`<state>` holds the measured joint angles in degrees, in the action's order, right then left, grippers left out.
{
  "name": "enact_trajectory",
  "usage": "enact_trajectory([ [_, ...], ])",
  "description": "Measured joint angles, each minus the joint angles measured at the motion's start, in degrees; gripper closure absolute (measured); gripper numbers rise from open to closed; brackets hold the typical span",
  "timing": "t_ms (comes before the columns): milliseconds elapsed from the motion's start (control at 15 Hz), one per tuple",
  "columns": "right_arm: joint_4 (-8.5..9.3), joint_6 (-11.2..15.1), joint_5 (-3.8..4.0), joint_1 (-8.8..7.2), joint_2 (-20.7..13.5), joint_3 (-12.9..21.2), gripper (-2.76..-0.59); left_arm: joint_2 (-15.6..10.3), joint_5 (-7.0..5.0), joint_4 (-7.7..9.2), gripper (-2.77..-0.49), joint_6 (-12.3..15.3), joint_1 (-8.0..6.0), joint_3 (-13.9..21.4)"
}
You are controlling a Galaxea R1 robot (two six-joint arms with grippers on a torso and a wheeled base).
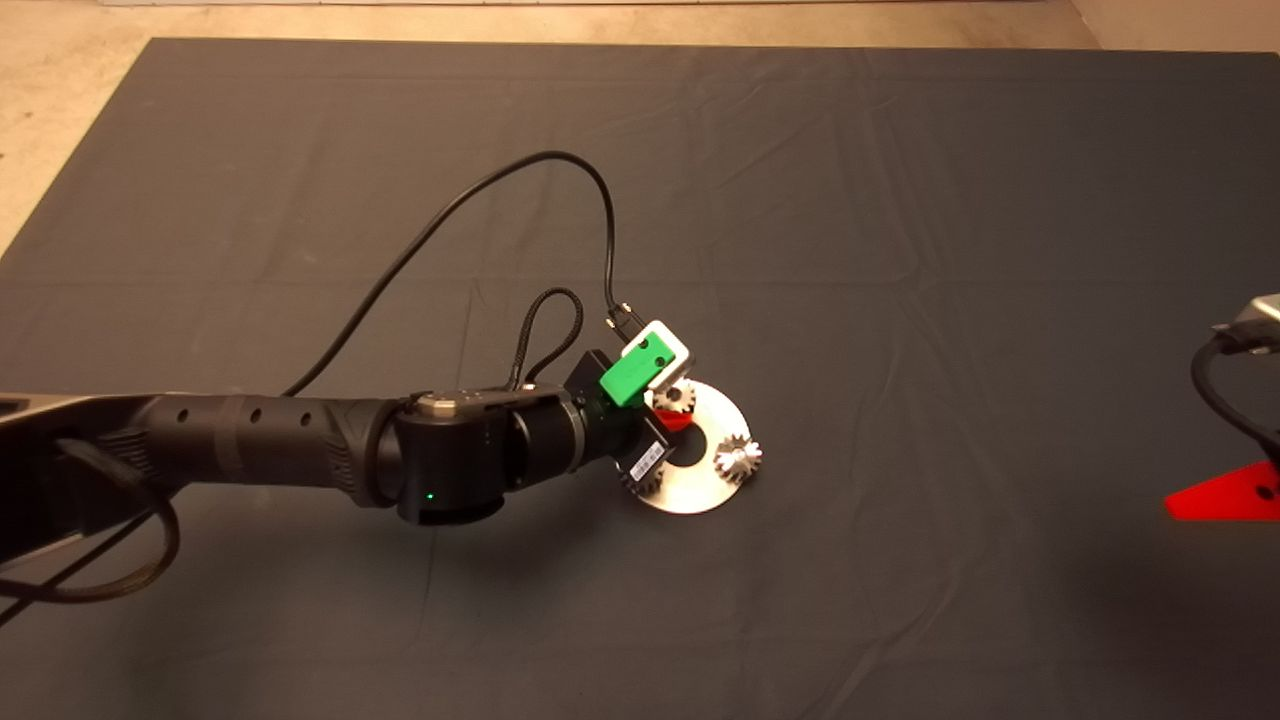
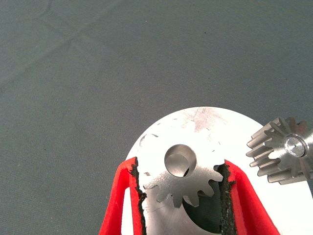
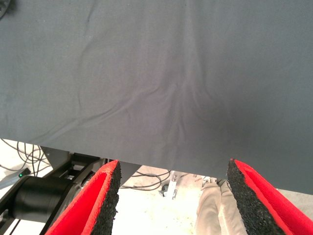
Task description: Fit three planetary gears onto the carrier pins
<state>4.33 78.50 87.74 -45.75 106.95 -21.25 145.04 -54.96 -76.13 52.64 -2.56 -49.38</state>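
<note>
The round silvery carrier plate (image 1: 690,497) lies on the dark mat, right of centre. My left gripper (image 1: 672,412) is over its far left part, shut on a planetary gear (image 2: 183,182). Both black pads (image 2: 139,188) touch the gear's teeth, and the gear is held above the plate (image 2: 205,122). A second gear (image 1: 738,458) sits on the plate's right side, with a carrier pin (image 2: 295,145) showing in its centre. A third gear (image 1: 632,486) peeks out from under the left wrist at the plate's near left. My right gripper (image 1: 1230,495) is parked, open and empty, at the right edge.
The left arm's black cable (image 1: 560,165) loops up over the mat behind the gripper. In the right wrist view, beyond the mat's edge (image 3: 146,164), there are a metal frame, cables and a person's leg (image 3: 215,205) on the floor.
</note>
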Motion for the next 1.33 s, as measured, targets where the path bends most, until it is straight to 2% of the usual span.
enact_trajectory([
  [200,0.00,0.00,-0.03,0.00,0.02,0.00,-1.60,0.05,-0.15,-0.07,-0.60,-0.02,-0.18,-0.04],
  [333,0.00,0.00,-0.02,0.00,0.00,0.00,-1.60,-0.47,-0.94,0.00,-0.60,0.00,-0.20,0.88],
  [867,0.00,0.00,-0.02,0.00,0.02,0.00,-1.60,-0.58,-1.02,0.00,-0.60,0.00,-0.63,1.54],
  [1000,0.00,0.00,-0.02,0.00,0.00,0.00,-1.60,-0.29,-0.96,0.00,-0.60,0.00,-0.63,0.59],
  [1133,0.00,0.00,-0.02,0.00,0.00,0.00,-1.60,0.70,0.09,-0.27,-0.60,0.00,-0.90,-1.74],
  [1333,0.02,0.00,0.00,0.00,-0.02,0.00,-1.60,1.46,0.44,-0.30,-0.60,0.00,-0.94,-3.51],
])
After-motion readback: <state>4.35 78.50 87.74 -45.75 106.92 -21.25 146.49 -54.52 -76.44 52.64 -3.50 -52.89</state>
